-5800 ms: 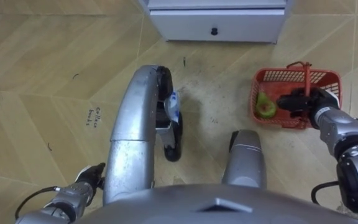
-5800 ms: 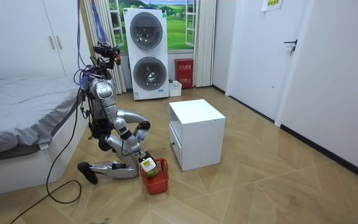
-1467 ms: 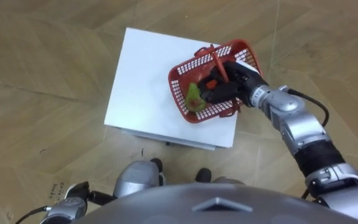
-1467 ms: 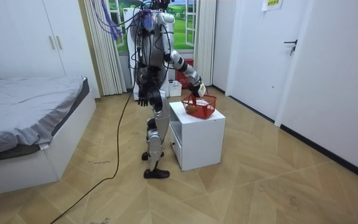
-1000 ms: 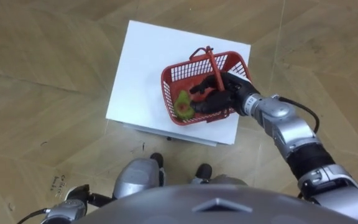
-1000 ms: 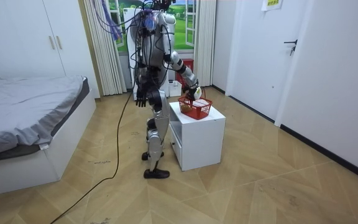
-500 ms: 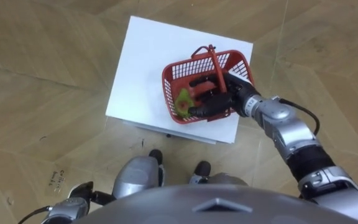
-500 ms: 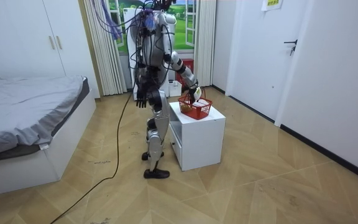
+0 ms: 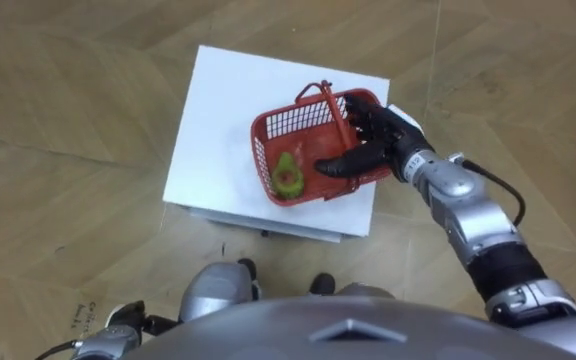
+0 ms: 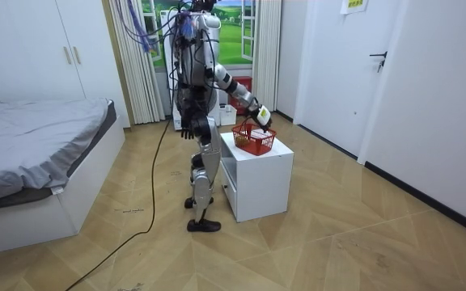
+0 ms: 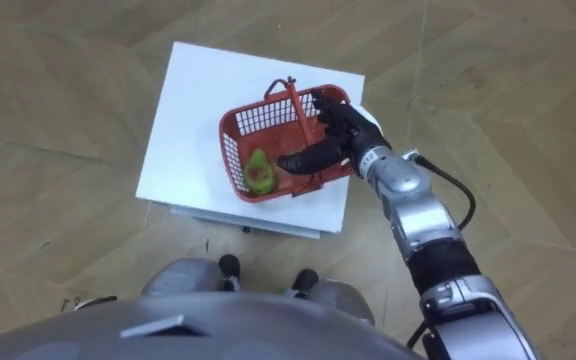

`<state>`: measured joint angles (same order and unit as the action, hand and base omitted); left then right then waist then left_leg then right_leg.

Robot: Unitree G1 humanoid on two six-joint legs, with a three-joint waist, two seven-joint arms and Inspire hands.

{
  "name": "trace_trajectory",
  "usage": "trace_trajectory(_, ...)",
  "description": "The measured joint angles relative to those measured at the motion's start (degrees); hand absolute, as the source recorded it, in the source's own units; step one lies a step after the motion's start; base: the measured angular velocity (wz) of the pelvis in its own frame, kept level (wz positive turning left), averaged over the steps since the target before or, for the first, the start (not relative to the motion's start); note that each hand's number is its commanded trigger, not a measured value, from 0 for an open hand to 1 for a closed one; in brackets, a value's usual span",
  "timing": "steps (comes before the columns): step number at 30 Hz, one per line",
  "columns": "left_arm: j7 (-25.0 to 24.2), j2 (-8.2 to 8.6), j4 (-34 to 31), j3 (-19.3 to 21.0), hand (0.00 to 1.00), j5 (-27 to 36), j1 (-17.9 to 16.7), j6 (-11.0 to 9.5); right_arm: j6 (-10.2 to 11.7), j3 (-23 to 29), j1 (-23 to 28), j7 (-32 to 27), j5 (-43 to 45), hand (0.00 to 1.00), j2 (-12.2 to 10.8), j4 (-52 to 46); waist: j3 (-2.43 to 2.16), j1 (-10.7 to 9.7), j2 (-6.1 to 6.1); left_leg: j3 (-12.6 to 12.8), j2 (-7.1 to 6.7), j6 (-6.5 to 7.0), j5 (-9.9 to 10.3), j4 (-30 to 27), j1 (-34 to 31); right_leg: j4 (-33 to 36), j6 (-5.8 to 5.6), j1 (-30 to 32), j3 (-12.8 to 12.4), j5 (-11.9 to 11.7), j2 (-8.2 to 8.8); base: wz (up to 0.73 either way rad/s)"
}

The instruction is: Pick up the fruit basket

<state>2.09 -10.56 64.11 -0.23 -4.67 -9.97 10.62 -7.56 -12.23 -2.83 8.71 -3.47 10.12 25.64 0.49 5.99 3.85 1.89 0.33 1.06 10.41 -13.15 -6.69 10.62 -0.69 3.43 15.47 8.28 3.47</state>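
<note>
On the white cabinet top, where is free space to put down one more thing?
The left half of the white cabinet top is bare, from its left edge to the red basket. The right side is crowded: the basket, the green fruit in it and the open right hand above it.

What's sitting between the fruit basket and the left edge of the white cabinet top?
Nothing. In the left eye view, the stretch of white cabinet top to the left of the fruit basket is bare.
</note>
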Motion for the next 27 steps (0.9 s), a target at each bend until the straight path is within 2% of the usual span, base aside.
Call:
trace_trajectory(6,0.10,0.00,-0.14,0.30,0.00,-0.01,-1.15,-1.02,0.98,5.34,2.37,-4.47,0.05,0.00,0.06,-4.24,-0.36,-2.84,-0.65,1.44,0.10,0.01,0.00,1.40,2.62,-0.01,-0.04,-1.42,-1.47,0.02,-0.12,-0.13)
trace_trajectory(10,0.23,0.67,-1.08,2.52,0.00,0.00,-1.65,-1.53,1.56,8.23,4.83,-6.32,0.86,0.00,0.16,-7.83,-0.49,-3.40,-0.73,2.70,0.21,0.01,0.00,1.63,3.42,0.03,-0.03,-1.49,-2.80,0.02,-0.33,-0.15)
trace_trajectory(11,0.24,0.69,-1.35,2.66,0.00,-0.01,-1.96,-1.62,1.87,9.10,5.45,-6.80,1.71,0.00,0.22,-8.85,-0.56,-4.10,-0.79,2.72,0.20,0.01,0.00,1.73,3.48,0.03,-0.03,-1.50,-2.93,0.02,-0.35,-0.08)
trace_trajectory(14,0.55,0.80,-2.32,3.68,0.00,0.00,-2.34,-1.53,1.98,10.74,6.92,-8.14,1.80,0.00,0.81,-10.33,-0.56,-4.50,-0.81,2.89,0.24,0.01,0.00,1.88,3.86,0.03,-0.02,-1.42,-3.65,0.01,-0.47,-0.09)
trace_trajectory(21,3.02,0.91,-2.88,4.77,0.00,0.00,-2.27,-1.74,2.00,13.11,9.30,-11.23,0.29,0.00,0.94,-10.64,-0.62,-5.46,-1.00,4.16,0.72,0.01,0.01,2.59,4.94,0.11,-0.02,-1.54,-4.68,0.01,-0.59,-0.09)
trace_trajectory(25,4.04,0.90,-3.90,4.99,0.00,0.02,-2.58,-1.94,3.29,13.60,12.69,-11.78,0.48,0.00,1.02,-5.94,-0.63,-5.93,-1.04,4.10,0.77,-0.01,0.02,3.41,6.83,-0.13,-0.06,-3.23,-4.53,0.04,-0.67,0.01)
trace_trajectory(27,4.13,0.90,-4.10,5.01,0.00,0.09,-2.59,-2.36,4.38,13.61,13.08,-11.79,0.85,0.00,1.01,1.14,-0.66,-5.95,-1.04,4.08,0.77,-0.01,0.02,3.78,7.40,-0.25,-0.09,-3.94,-4.55,0.06,-0.68,0.00)
